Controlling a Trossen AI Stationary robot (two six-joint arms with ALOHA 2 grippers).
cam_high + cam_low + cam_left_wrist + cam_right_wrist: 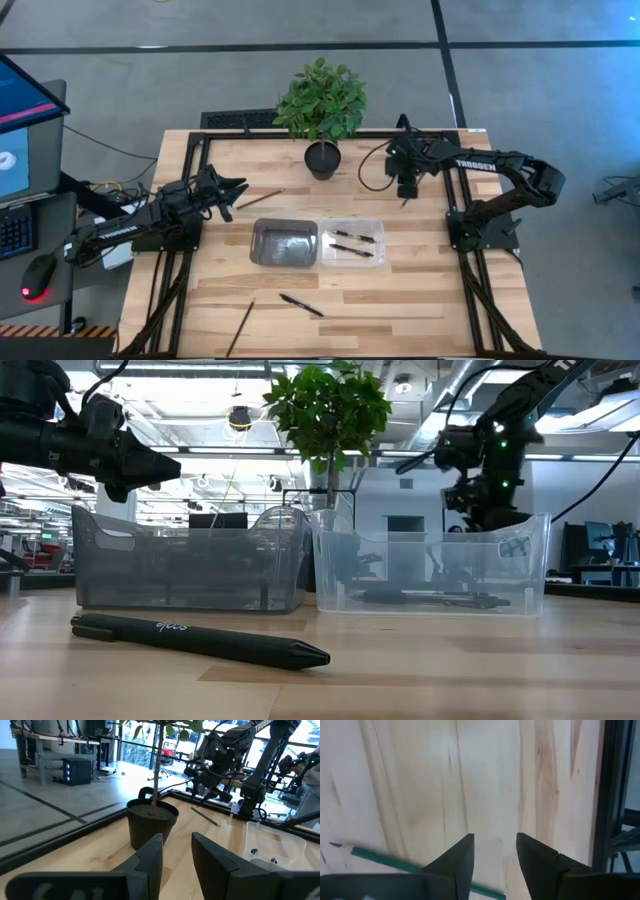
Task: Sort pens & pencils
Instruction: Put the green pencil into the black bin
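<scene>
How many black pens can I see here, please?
3 pens. One pen and a second pen lie side by side in the clear bin; the third pen lies on the table, outside the bins. None seems hidden.

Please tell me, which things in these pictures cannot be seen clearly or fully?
- Green pencil: right wrist view, partly behind the right gripper fingers.
- Pens in the clear bin: low view, blurred by its wall.
- Grey bin contents: high view, glare hides them.

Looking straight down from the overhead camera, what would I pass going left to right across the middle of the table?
Left tool → pencil → grey bin → clear bin holding two pens → right tool, over another pencil.
</scene>
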